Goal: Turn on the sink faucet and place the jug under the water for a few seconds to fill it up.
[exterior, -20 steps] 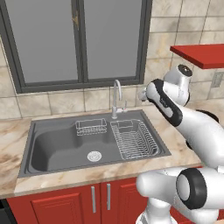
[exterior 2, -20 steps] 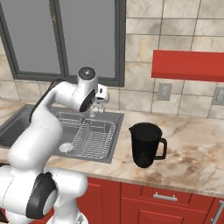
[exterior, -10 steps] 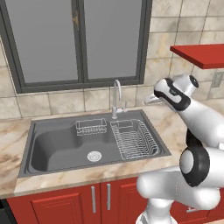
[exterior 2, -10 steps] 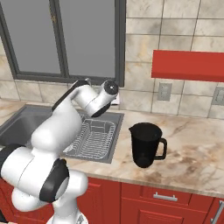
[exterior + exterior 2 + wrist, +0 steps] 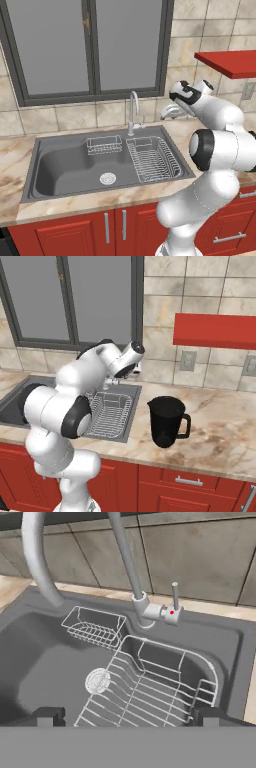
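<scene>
The faucet (image 5: 127, 567), a slim chrome gooseneck, rises at the back rim of the sink (image 5: 60, 145), its thin upright lever (image 5: 175, 597) on a stub at the base's three o'clock in the hand view; no water runs. The gripper (image 5: 170, 111) hangs above the far right part of the sink, jaws spread as wide as they go and holding nothing. The lever is small and smooth, so a slightly off approach could likely slide past it or knock the spout instead. The basin is dark grey metal with a round drain (image 5: 107, 178), a small wire basket (image 5: 104, 145) at its twelve o'clock and a larger wire rack (image 5: 152, 159) at three. The rack sits near the spout and may crowd a jug lowered there. The jug (image 5: 166, 421), matte black and cylindrical with a loop handle, stands on the marbled counter (image 5: 220, 426), well apart from the sink at its three o'clock.
</scene>
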You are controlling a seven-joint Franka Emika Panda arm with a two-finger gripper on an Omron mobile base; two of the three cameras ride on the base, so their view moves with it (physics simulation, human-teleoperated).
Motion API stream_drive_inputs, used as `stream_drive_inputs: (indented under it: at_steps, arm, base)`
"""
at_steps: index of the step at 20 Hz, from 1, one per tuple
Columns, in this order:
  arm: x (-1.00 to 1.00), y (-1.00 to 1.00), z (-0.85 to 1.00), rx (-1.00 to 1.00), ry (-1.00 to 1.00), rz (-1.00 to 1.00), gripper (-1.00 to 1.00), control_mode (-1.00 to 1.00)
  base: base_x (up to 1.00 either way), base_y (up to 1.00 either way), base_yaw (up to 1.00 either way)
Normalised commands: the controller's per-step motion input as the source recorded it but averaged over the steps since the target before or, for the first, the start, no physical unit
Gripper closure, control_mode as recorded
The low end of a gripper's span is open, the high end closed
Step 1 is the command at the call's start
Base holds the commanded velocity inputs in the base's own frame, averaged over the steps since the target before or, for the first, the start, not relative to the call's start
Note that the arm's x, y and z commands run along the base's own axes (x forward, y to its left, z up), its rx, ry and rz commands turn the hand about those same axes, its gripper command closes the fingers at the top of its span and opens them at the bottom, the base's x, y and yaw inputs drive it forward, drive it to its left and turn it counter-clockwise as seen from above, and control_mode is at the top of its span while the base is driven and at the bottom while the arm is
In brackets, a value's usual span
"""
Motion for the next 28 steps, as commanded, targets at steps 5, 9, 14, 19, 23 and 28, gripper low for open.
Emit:
stream_drive_inputs:
  at_steps: [5,9,14,19,23,28]
  arm:
    - [0.44,0.0,-0.39,0.0,0.07,0.05,-1.0,-1.0]
    - [0.35,0.0,-0.42,0.0,0.0,0.04,-1.0,-1.0]
    - [0.34,0.02,-0.39,0.0,0.0,0.04,-1.0,-1.0]
    - [0.35,0.04,-0.29,0.0,0.0,0.01,-1.0,-1.0]
    - [0.29,0.18,-0.14,0.0,0.0,0.0,-1.0,-1.0]
    - [0.19,0.25,-0.13,0.0,0.0,0.0,-1.0,-1.0]
  base:
    - [0.0,0.0,0.0]
    - [0.0,0.0,0.0]
    - [0.0,0.0,0.0]
    - [0.0,0.0,0.0]
    - [0.0,0.0,0.0]
    - [0.0,0.0,0.0]
